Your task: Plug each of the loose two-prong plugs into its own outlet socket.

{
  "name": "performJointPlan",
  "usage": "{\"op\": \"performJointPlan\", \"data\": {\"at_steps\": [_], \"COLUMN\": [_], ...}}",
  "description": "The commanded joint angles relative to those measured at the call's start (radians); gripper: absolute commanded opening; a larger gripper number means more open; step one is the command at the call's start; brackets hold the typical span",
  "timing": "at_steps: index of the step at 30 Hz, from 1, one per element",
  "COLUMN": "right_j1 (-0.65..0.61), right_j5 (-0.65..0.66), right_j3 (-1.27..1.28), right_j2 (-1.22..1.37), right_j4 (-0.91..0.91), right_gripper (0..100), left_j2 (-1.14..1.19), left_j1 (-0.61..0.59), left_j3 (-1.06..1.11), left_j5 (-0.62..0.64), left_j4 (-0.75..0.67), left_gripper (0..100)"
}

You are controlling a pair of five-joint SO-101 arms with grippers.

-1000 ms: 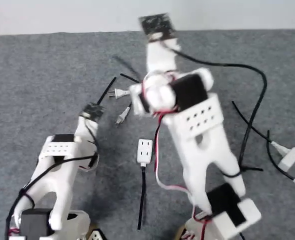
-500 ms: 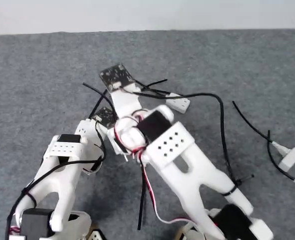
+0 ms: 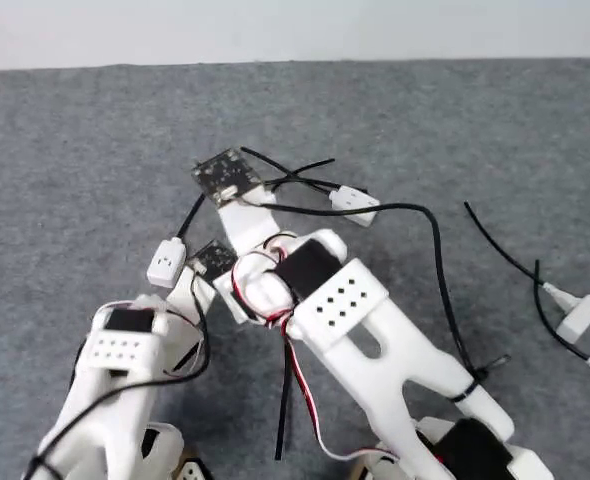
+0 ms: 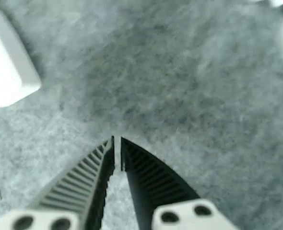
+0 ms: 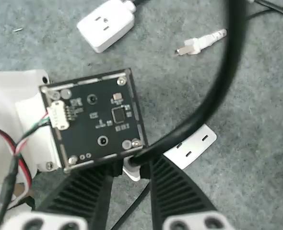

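Grey felt gives you little to snag on, so your trouble here is how closely the arms crowd each other. Your right claw hangs directly over the left arm's camera board with its fingers nearly shut. A corner of the flat outlet lies beneath the gap, and I cannot confirm that the claw grips anything. Your left claw is pressed closed on nothing, low over the felt, with a white block off to one side. The nearest two-prong plug lies loose on the felt near the cube socket but apart from it, not plugged in.

As I judge the risks, lowering the right claw from here likely strikes the board rather than the plug. The thick black cable loops across between the claw and the plug, so a reach could hook it and drag things. The cube socket looks unanchored; unless the left claw braces it, a pushed plug will probably slide it away. Open that left claw first.
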Motion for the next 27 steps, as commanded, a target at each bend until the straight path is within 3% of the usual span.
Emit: {"op": "performJointPlan", "data": {"at_steps": [1, 11, 19, 27], "right_j1": [0.001, 0.071, 0.243, 0.251], "right_j5": [0.012, 0.08, 0.293, 0.37], "right_j3": [-0.008, 0.078, 0.331, 0.413], "right_j2": [-0.041, -0.031, -0.031, -0.031], "right_j4": [-0.016, -0.056, -0.404, -0.545], "right_gripper": [0.8, 0.8, 0.8, 0.8], "left_j2": [-0.118, -0.115, -0.12, -0.121], "left_j1": [0.034, -0.012, -0.012, -0.012], "left_j3": [0.03, 0.033, 0.036, 0.038], "left_j5": [-0.021, 0.054, 0.052, 0.052], "left_j4": [-0.015, -0.064, -0.06, -0.06], "left_gripper": [1, 1, 1, 1]}}
